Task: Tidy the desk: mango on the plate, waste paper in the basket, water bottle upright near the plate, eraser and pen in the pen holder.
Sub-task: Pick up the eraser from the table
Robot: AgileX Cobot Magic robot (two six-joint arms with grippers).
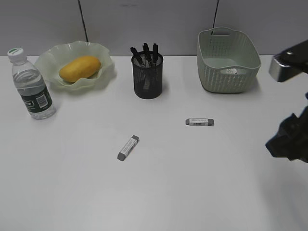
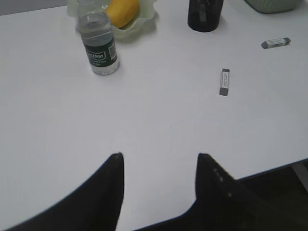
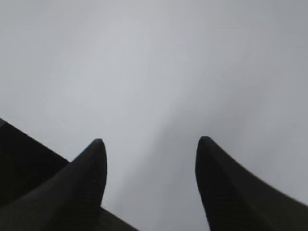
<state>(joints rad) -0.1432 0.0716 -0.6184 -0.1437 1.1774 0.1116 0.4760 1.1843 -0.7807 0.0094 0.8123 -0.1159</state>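
Exterior view is showing the mango [image 1: 80,68] lying in the plate [image 1: 103,55] at the back left of the desk [image 1: 192,183]. The water bottle [image 1: 32,85] is standing upright just beside the plate, on its left and a little nearer the camera. The pen holder [image 1: 147,76] is standing at the back centre with dark pens [image 1: 145,52] sticking out of its top. The basket [image 1: 228,60] is sitting at the back right, with a small pale scrap, probably the waste paper [image 1: 231,71], lying inside it. Two grey erasers are lying flat on the bare tabletop, well apart from the holder: one eraser [image 1: 128,147] near the middle, the other eraser [image 1: 199,121] to its right.

Left wrist view is showing the left gripper [image 2: 159,156] hovering over bare desk near the front edge, jaws spread and holding nothing. The right gripper [image 3: 150,140] is hanging over plain tabletop, its jaws also standing apart and empty; the exterior view is catching its arm at the right edge.
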